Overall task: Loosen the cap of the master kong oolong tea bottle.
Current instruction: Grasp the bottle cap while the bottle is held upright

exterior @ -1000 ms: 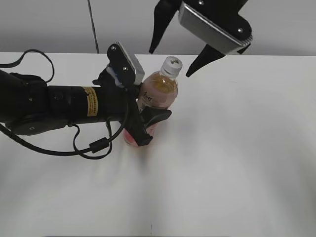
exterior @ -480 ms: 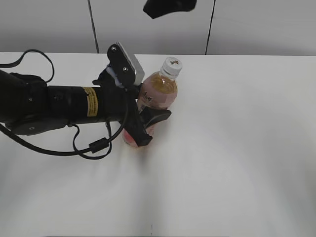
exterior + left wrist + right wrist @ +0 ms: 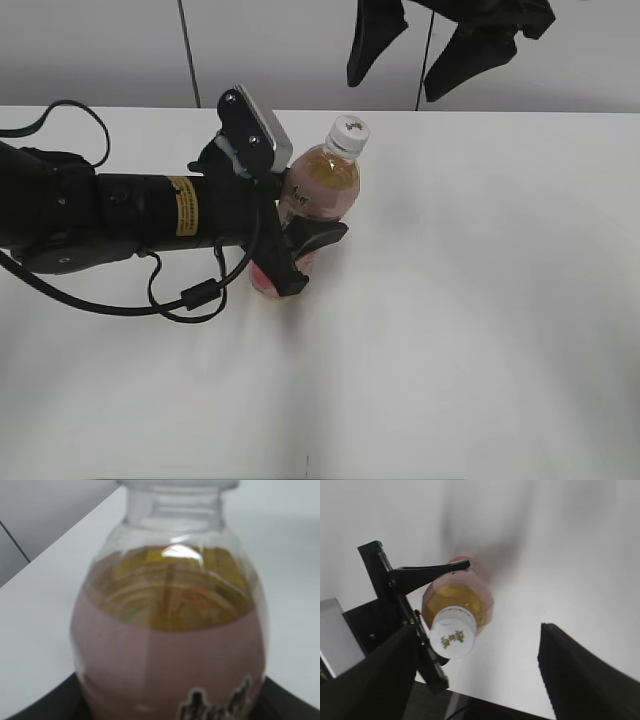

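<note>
The master kong oolong tea bottle (image 3: 322, 190) is held tilted over the white table, its cap end leaning right, amber tea above a pink label. Its white cap (image 3: 349, 130) is on the neck. My left gripper (image 3: 300, 245) comes in from the left and is shut on the bottle's body. In the left wrist view the bottle (image 3: 170, 630) fills the frame. My right gripper (image 3: 393, 88) hangs open high above the table, above and a little right of the cap, touching nothing. In the right wrist view the cap (image 3: 452, 632) lies below, between the open gripper's dark fingers (image 3: 585, 675) but nearer the left one.
The white table (image 3: 480, 300) stretches right and forward of the bottle. The left arm and its black cables (image 3: 190, 295) lie across the table's left side. A grey panelled wall (image 3: 250, 50) runs behind the far edge.
The right gripper lifted away from the cap and almost left the view, then came back in at the top, higher than before. The left gripper and bottle have not moved.
</note>
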Tool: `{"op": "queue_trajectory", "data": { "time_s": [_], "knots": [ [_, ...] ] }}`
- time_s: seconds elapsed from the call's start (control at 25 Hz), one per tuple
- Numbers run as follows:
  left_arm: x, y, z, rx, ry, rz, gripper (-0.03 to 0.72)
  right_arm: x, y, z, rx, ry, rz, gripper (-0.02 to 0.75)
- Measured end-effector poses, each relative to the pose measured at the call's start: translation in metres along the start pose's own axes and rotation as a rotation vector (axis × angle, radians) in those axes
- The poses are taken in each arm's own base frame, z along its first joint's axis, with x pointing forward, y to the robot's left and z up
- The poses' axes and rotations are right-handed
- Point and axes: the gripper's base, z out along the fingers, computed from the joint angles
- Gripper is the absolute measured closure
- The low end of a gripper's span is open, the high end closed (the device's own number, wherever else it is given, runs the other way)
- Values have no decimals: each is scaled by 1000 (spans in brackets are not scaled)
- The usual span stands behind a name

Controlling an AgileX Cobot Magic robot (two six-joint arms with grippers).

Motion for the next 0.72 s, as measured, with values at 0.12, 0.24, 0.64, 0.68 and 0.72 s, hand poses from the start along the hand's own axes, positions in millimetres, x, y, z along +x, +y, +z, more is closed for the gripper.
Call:
{"op": "queue_trajectory", "data": {
  "time_s": [0.12, 0.24, 0.64, 0.68, 0.72],
  "knots": [
    [0, 0, 0, 1, -2, 0, 288, 1, 4, 3, -48, 27, 133, 174],
    [-1, 0, 0, 5, -15, 1, 288, 2, 9, 10, -103, 68, 242, 174],
    [-2, -1, 0, 9, -26, 1, 288, 0, 10, 36, -134, 152, 350, 218],
    [-2, -1, 0, 9, -27, 1, 288, 0, 10, 36, -128, 149, 347, 232],
    [-2, -1, 0, 9, -27, 1, 288, 0, 9, 36, -123, 147, 346, 246]
  ]
}}
